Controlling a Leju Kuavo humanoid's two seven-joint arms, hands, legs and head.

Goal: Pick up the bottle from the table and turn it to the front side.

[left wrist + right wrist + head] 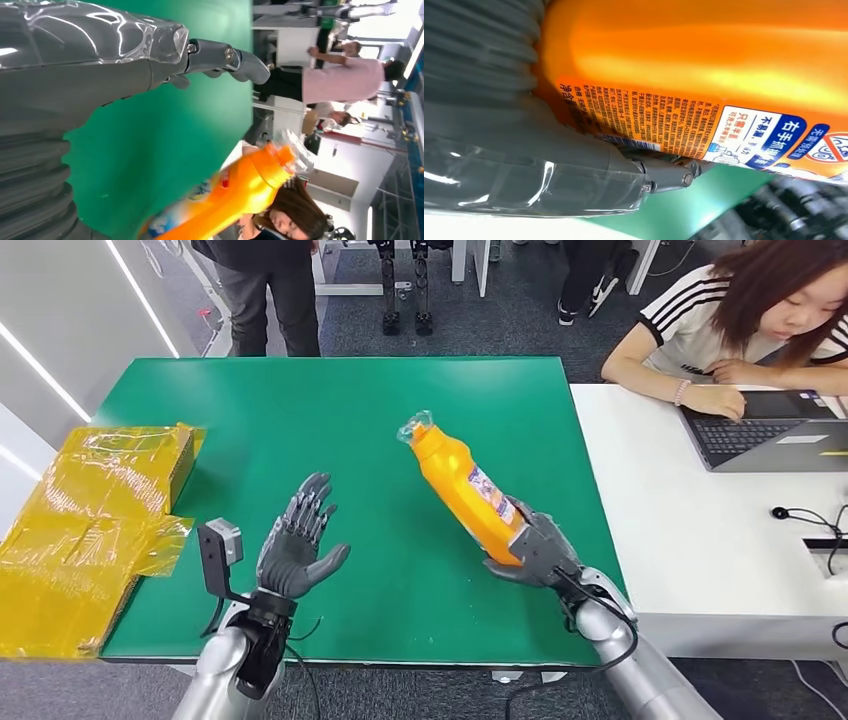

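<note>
An orange bottle (462,485) with a printed label and a clear wrap over its cap is lifted off the green table (330,410), tilted with the cap up and away from me. My right hand (537,548) grips its lower end. The right wrist view shows the bottle (704,60) close up, label text facing the camera, with the fingers (574,165) pressed under it. My left hand (298,540) hovers over the table to the left of the bottle, fingers spread and holding nothing. From the left wrist, the bottle (235,195) shows past the open left hand (100,75).
A yellow box in crinkled plastic (95,525) lies at the table's left edge. A white table (690,550) adjoins on the right, with a laptop (765,435) and a seated person (740,315). Another person (265,290) stands beyond the far edge.
</note>
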